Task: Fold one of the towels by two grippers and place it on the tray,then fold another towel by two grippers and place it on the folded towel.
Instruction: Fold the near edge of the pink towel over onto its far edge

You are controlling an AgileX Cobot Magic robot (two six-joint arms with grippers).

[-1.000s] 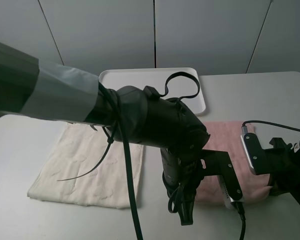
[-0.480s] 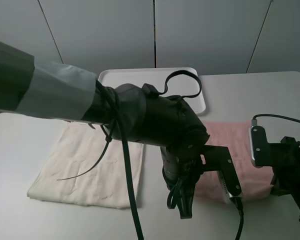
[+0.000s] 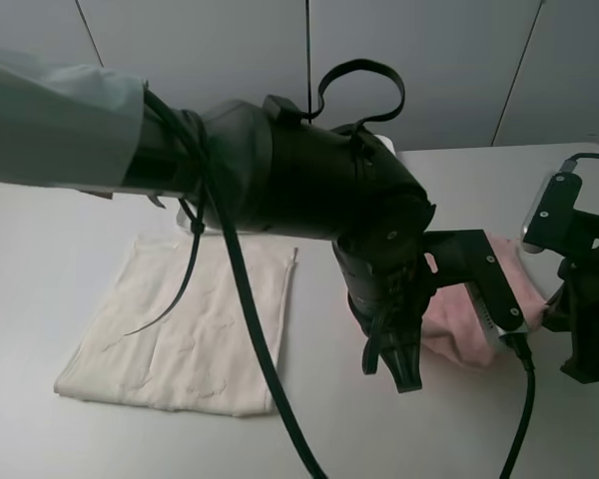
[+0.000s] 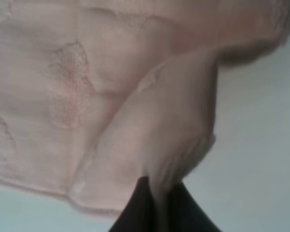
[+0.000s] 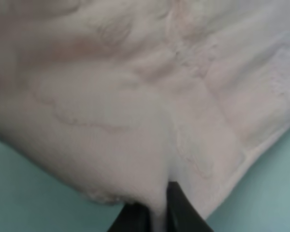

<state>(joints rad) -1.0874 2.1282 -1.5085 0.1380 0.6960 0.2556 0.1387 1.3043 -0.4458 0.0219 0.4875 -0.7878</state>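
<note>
The pink towel (image 3: 455,323) lies at the right of the table, bunched and partly raised off it. My left gripper (image 4: 157,195) is shut on a pinched fold of the pink towel (image 4: 150,135); in the high view the left arm hides its fingers. My right gripper (image 5: 156,205) is shut on another part of the pink towel (image 5: 150,96), at the towel's right side (image 3: 564,317). The cream towel (image 3: 190,329) lies flat on the left. The white tray is almost wholly hidden behind my left arm; only a sliver (image 3: 386,146) shows.
My bulky left arm (image 3: 299,190) with hanging black cables (image 3: 240,319) reaches across the middle of the table. Bare table (image 3: 399,429) shows along the front edge and at the far left.
Both grippers have risen and moved toward the back with the pink towel's near edge, so the towel is bunched up. My left arm now covers the tray.
</note>
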